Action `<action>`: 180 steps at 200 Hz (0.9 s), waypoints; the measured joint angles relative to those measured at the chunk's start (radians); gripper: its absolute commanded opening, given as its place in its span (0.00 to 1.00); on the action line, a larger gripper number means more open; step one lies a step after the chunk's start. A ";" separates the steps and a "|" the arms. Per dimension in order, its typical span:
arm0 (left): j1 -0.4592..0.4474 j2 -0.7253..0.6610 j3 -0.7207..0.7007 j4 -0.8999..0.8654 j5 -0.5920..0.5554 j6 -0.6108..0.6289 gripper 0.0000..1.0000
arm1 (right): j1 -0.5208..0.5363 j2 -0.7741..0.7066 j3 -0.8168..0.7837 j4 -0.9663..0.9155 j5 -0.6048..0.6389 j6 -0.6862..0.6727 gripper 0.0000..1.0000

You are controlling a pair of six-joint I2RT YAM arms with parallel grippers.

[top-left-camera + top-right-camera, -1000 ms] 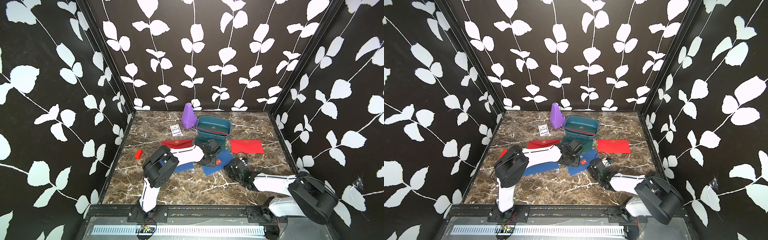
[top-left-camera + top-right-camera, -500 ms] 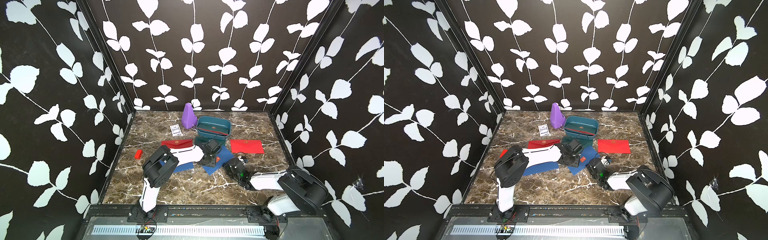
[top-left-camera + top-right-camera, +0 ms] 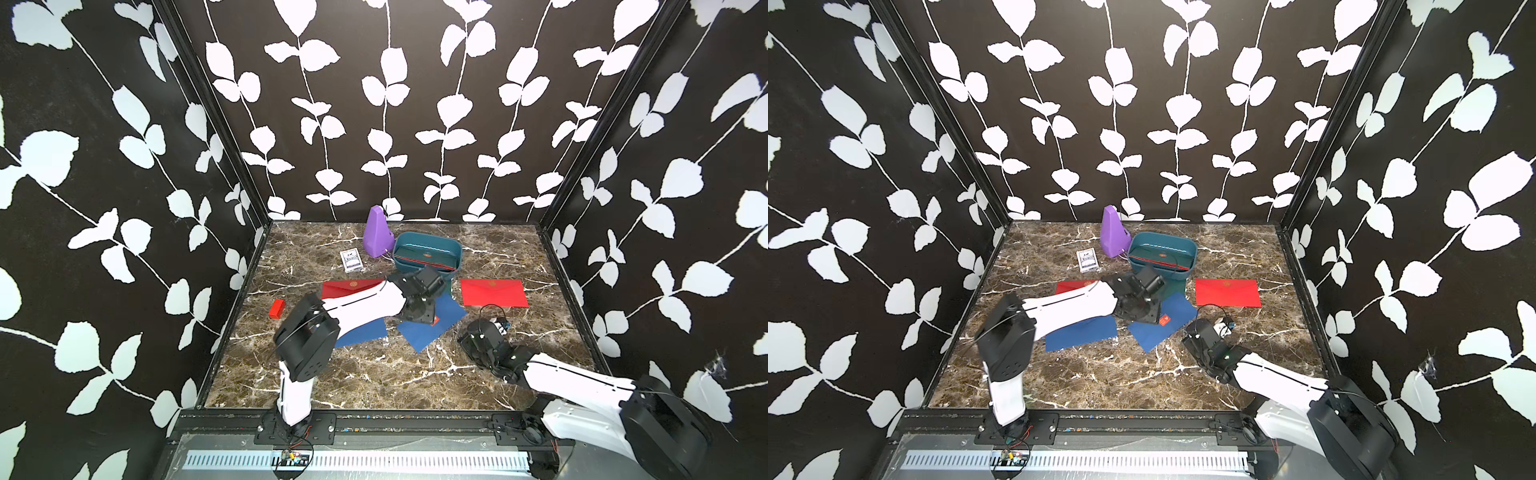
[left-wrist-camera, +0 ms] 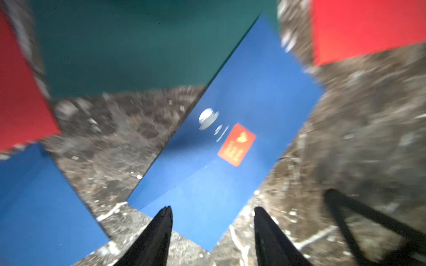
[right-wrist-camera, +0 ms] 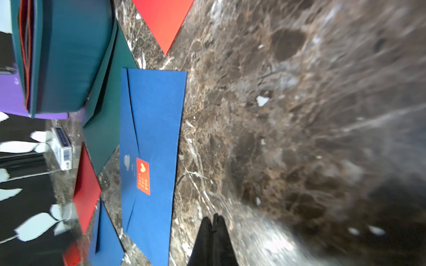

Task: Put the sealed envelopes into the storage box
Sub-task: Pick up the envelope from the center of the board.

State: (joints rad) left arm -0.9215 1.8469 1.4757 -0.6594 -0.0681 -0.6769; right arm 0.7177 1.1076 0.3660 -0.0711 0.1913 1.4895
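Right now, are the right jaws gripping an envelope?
No: in the right wrist view the right jaws are shut on nothing, bare tabletop behind them, apart from the stickered blue envelope.

Both top views are bright, evenly lit and sharp, with wide-lens bowing at the edges and only soft shadows on the marble table. Motion blur smears the whole left wrist view, leaving the sticker on the blue envelope unreadable. In the right wrist view that sticker reads crisply, while the nearer marble streaks and darkens.
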 measured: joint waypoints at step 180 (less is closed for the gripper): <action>0.015 0.231 -0.007 0.161 0.027 0.234 0.51 | -0.115 0.364 0.069 0.467 -0.157 -0.109 0.52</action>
State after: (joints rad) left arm -0.9062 2.0777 1.4689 -0.4984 -0.0406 -0.4431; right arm 0.6029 1.4715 0.4347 0.3954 0.0345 1.3800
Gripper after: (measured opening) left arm 0.521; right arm 0.528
